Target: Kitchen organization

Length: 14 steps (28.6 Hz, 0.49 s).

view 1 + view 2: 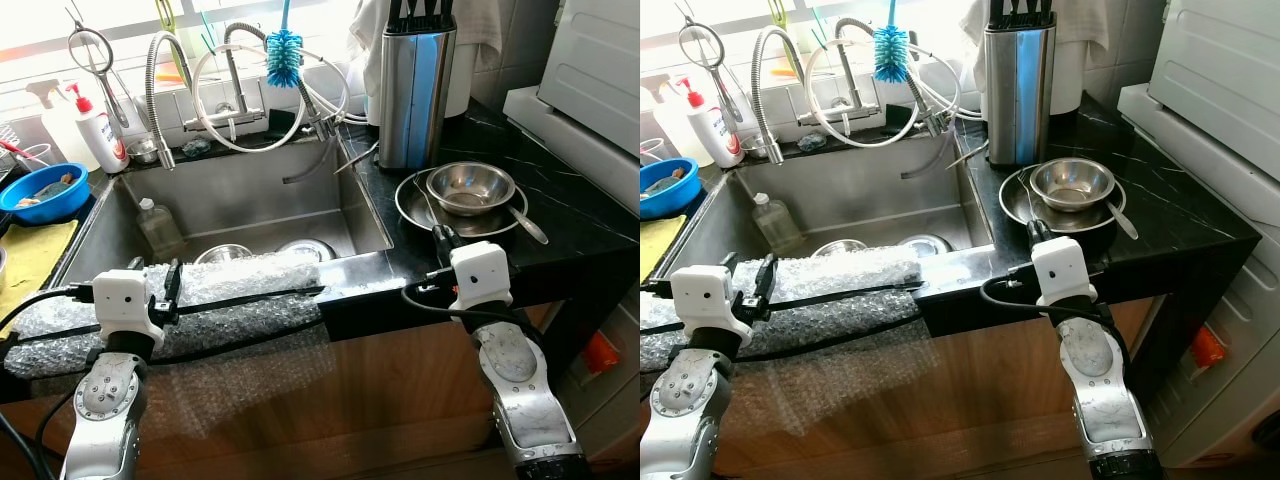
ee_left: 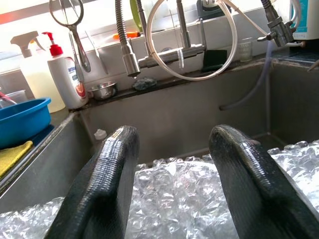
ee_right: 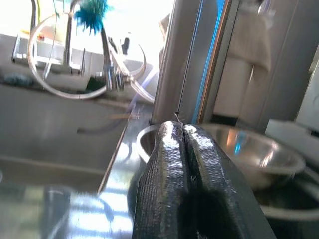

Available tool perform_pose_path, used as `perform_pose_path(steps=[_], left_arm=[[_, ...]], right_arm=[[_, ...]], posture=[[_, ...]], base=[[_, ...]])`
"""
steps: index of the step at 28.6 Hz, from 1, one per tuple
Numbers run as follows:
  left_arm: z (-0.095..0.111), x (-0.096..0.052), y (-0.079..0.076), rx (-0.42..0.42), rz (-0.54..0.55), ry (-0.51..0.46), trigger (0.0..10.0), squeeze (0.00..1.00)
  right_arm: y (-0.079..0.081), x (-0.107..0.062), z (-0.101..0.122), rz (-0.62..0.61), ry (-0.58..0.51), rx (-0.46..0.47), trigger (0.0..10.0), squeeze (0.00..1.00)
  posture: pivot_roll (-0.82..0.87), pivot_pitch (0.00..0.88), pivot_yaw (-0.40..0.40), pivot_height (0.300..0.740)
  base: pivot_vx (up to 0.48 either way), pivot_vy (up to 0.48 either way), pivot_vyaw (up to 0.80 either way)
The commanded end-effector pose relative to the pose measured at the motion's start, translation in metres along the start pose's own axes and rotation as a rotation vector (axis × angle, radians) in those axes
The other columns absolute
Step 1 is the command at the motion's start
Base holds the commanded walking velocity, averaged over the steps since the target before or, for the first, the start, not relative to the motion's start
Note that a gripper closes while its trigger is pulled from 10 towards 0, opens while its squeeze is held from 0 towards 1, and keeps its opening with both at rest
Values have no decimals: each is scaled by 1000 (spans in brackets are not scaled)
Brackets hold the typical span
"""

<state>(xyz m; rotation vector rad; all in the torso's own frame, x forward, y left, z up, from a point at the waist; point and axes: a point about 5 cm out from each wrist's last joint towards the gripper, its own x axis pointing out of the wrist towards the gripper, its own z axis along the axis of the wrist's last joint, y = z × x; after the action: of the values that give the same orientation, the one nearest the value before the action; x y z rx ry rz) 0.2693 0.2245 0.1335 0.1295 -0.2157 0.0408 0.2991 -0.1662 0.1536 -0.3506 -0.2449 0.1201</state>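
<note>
black counter point(image 1: 560, 215) | steel plate point(image 1: 415, 208), knife block point(image 1: 415, 95), blue basin point(image 1: 45, 195)

Daylight floods in from the window point(image 1: 120, 30) across the top of both eye views and burns it to plain white along the upper left. The steel sink point(image 1: 240, 200) and knife block point(image 1: 415, 95) catch pale reflections; the black desk point(image 1: 560, 190) shows soft sheen. Below the desk edge the cabinet front lies in shade. Both eye views are sharp. The left wrist view is crisp, glaring at the top. The right wrist view is smeared and overexposed in the upper left.
</note>
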Motion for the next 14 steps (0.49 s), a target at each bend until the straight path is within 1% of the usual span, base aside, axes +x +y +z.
perform_pose_path(steps=[1, 7, 8, 9, 11, 12, 13, 14], left_arm=[[4, 3, 2, 8, 12, -15, 10000, 0], [4, 3, 2, 7, 12, -16, 10000, 0], [4, 6, 1, -2, 15, -21, 10000, 0], [4, 6, 0, -5, 15, -23, 10000, 0], [4, 7, -1, -10, 17, -24, 10000, 0], [4, 7, -1, -10, 17, -24, 10000, 0], [4, 7, -2, -12, 17, -24, 10000, 0], [4, 7, -2, -12, 17, -24, 10000, 0]], right_arm=[[0, 5, 12, -5, -53, 8, 10000, 0], [0, 6, 16, -10, -66, 9, 10000, 0], [5, 17, 43, 26, -167, 15, 10000, 0], [8, 20, 53, 46, -201, 28, 10000, 0], [13, 22, 64, 97, -242, 54, 10000, 0], [13, 22, 64, 97, -242, 54, 10000, 0], [18, 23, 71, 142, -272, 72, 10000, 0], [18, 23, 71, 142, -272, 72, 10000, 0]], posture=[[-107, 0, 137, 740], [-107, 0, 137, 740], [-109, 0, 136, 740], [-109, 0, 136, 740], [-107, 0, 135, 740], [-107, 0, 135, 740], [-108, 0, 135, 740], [-108, 0, 135, 740]], base=[[0, 0, 0], [0, 0, 0], [0, 0, 0], [0, 0, 0], [0, 0, 0], [0, 0, 0], [0, 0, 0], [0, 0, 0]])
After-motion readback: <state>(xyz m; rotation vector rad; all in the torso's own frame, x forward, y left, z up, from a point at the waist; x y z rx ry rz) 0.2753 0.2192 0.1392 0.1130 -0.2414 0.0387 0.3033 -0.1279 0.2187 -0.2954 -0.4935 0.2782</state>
